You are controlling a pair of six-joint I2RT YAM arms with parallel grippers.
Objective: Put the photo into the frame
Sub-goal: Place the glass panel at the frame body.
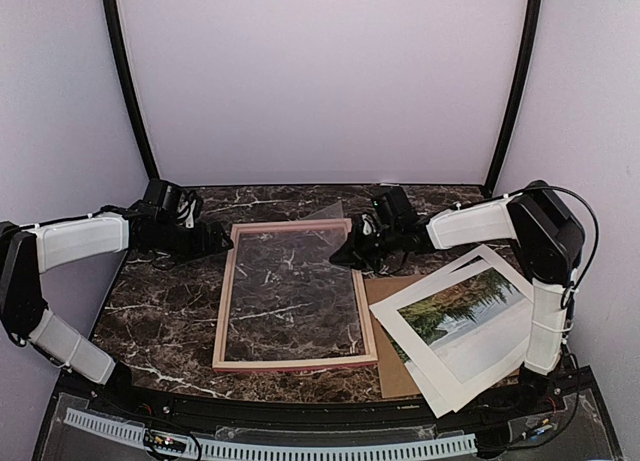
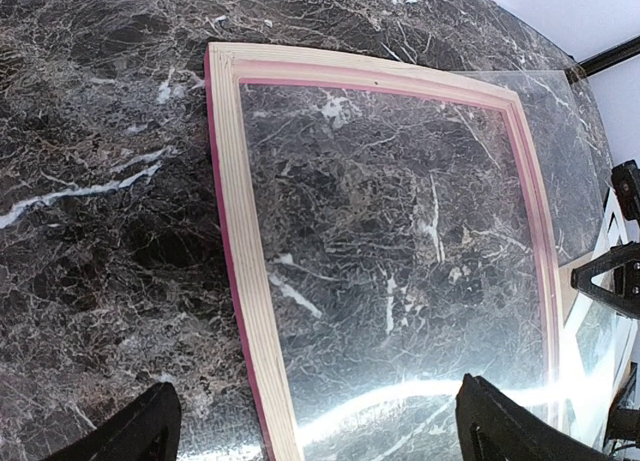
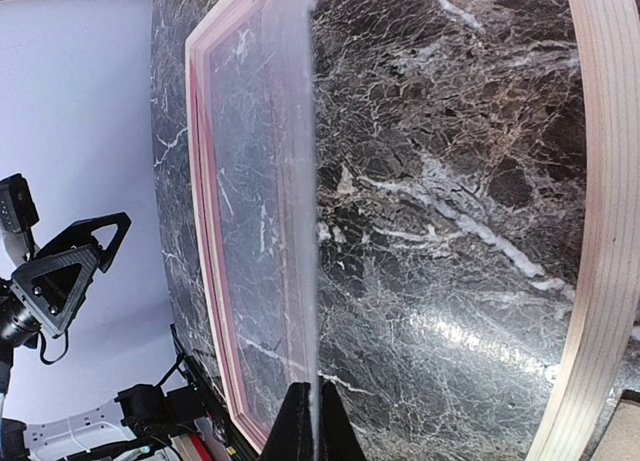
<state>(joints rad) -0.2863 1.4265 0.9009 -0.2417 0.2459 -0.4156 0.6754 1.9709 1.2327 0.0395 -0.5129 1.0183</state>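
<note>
Nearest, just right of the frame [image 1: 295, 363], the photo [image 1: 470, 306] lies flat under a white mat board [image 1: 455, 386], outside the frame. The frame itself lies pale side up on the table [image 1: 160, 311]. At the frame's far right corner, the right arm stretches low across. Its tool [image 1: 345, 253] is clenched on the edge of a clear pane [image 3: 290, 181] tilted above the frame. At the frame's far left corner, the left arm extends low, its tool [image 1: 222, 239] spread wide, gripping nothing.
</note>
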